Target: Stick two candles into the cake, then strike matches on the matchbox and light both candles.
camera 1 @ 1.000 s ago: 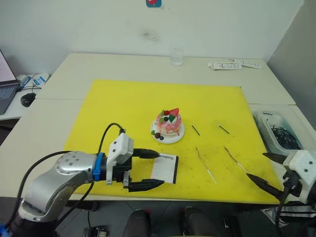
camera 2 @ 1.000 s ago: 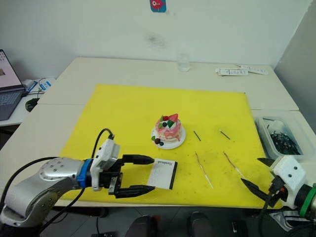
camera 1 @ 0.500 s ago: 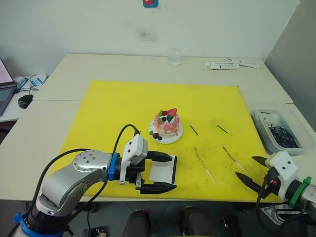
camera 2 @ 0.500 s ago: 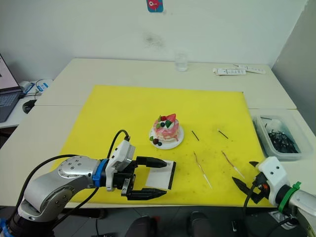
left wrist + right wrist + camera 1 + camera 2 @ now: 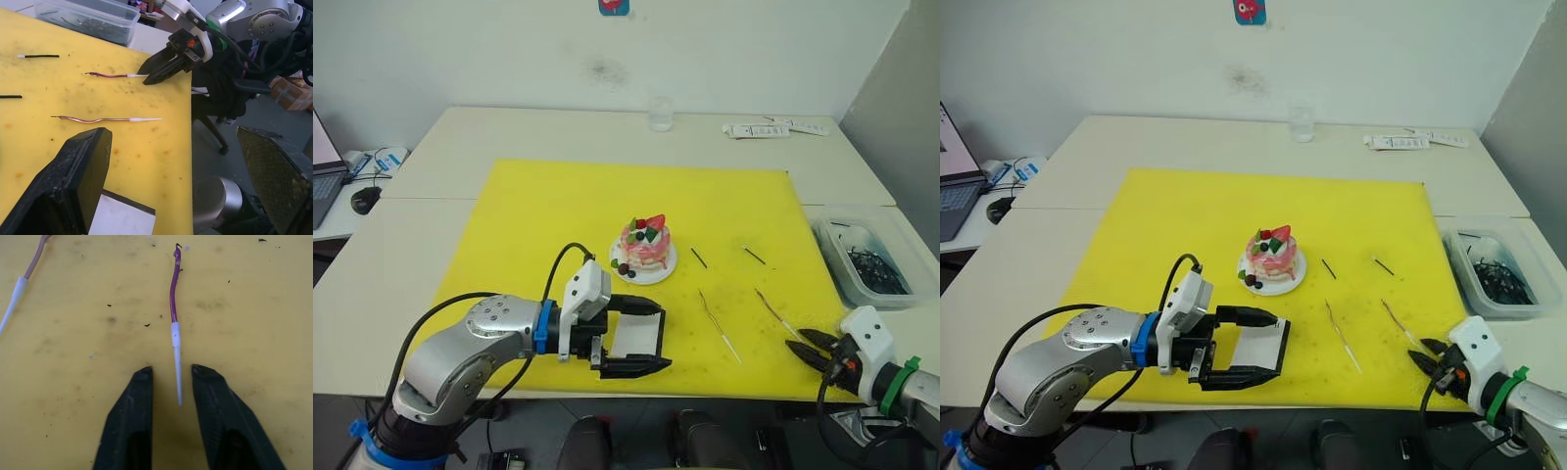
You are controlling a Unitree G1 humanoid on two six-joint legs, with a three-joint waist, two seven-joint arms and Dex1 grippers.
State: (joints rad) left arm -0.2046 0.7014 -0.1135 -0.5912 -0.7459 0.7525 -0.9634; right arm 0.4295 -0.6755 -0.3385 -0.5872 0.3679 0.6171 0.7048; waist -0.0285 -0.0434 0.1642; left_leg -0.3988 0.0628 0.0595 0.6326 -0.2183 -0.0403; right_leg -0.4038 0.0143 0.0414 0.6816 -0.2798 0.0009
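The right gripper (image 5: 168,382) holds its two black fingers (image 5: 128,416) a little apart, straddling the white tip of the purple candle (image 5: 172,298) without clasping it; the candle lies flat on the yellow mat (image 5: 558,206) near the mat's front right corner, its purple end pointing away from the fingers toward the middle of the desk (image 5: 509,127). The second candle (image 5: 719,326), coppery with a white tip, lies just beside the first on the side toward the cake, roughly parallel to it and apart from it. The left gripper (image 5: 641,336) has its fingers spread wide in the air above the white matchbox (image 5: 636,336), which rests flat on the mat close to the desk's front edge; the fingers do not touch the box. Behind the matchbox, near the mat's centre, the pink cake (image 5: 645,246) sits on its small white plate (image 5: 663,271), topped with a strawberry, a green leaf and dark berries. The two matches (image 5: 700,258) lie on the mat between the cake and the mat's right edge, well apart from each other and farther back than the candles. Off the mat, at the desk's right edge, stands a clear plastic tub (image 5: 837,257) holding dark sticks. A glass (image 5: 660,114) stands near the desk's back edge, and some flat white strips (image 5: 756,130) lie toward the back right corner.
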